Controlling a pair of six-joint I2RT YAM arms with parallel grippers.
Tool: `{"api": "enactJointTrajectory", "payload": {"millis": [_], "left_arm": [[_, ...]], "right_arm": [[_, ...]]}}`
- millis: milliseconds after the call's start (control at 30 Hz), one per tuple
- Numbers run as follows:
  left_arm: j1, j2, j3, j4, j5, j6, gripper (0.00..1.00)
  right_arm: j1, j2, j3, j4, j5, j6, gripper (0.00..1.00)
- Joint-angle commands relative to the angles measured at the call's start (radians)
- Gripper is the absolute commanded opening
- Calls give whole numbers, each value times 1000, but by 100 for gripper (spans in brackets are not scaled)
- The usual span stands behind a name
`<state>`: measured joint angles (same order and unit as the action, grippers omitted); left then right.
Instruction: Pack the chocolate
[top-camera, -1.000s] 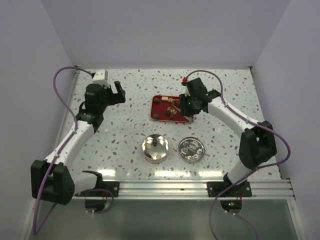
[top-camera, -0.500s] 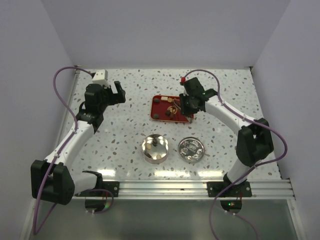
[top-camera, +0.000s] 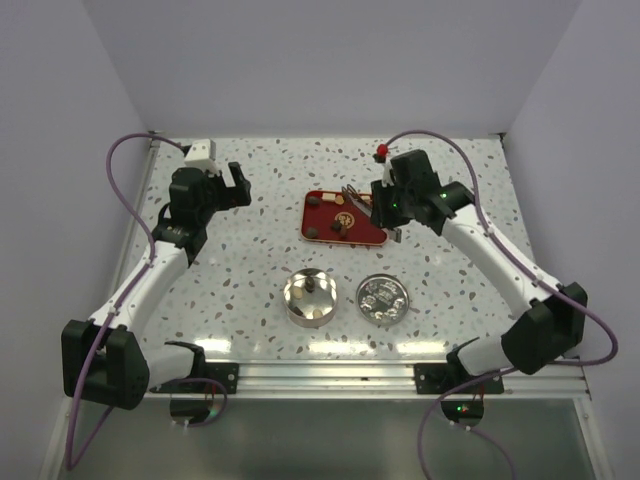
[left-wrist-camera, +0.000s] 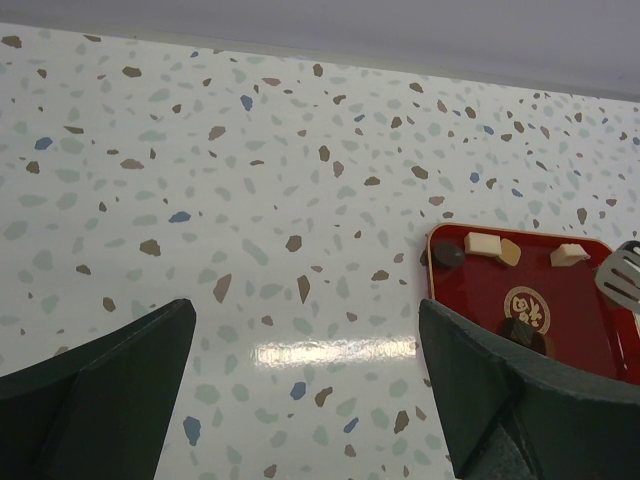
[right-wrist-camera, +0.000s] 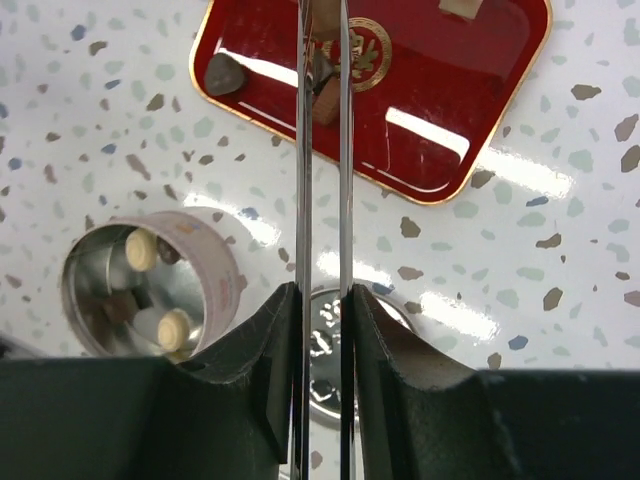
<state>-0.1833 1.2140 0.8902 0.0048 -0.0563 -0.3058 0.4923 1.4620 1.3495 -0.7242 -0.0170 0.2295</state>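
Note:
The chocolate lies as small pieces on the red tray (top-camera: 322, 207): cream squares (left-wrist-camera: 483, 243), a dark round one (left-wrist-camera: 445, 256) and a dark one (right-wrist-camera: 220, 73). My right gripper (right-wrist-camera: 322, 300) is shut on metal tongs (right-wrist-camera: 303, 180), whose blades reach over the tray. A brown piece (right-wrist-camera: 324, 88) sits between the blades near their tips; I cannot tell if it is lifted. Cream pieces (right-wrist-camera: 141, 250) lie in the round tin (top-camera: 310, 312). My left gripper (left-wrist-camera: 305, 380) is open and empty at the table's left, also in the top view (top-camera: 235, 180).
The tin's shiny lid (top-camera: 382, 298) lies flat right of the tin, under my right gripper in the wrist view. White walls close in the speckled table (top-camera: 250, 250) on three sides. A metal rail (top-camera: 330, 372) runs along the near edge.
My right arm has swung out to the right and its wrist has turned over the tray's right end. The tongs' blades have come closer together. The left arm has not moved.

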Motion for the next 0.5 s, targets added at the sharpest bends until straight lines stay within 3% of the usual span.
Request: {"api": "enactJointTrajectory", "payload": {"millis": [0,167,300,467], "left_arm": [[5,1,15,21,4,-15,100],[5,-1,19,17,3,-16,100],[5,2,21,15,1,-16,100],[4,-1,23,6,-4,-13,100]], "right_arm": [[2,-94,-10,-90,-98,-55,20],[37,-189,-62,-193,-248,-96,20],[130,-233,-76,-256,-282,-107,20],[144,-288,-61,-276,-353,-79,20]]}}
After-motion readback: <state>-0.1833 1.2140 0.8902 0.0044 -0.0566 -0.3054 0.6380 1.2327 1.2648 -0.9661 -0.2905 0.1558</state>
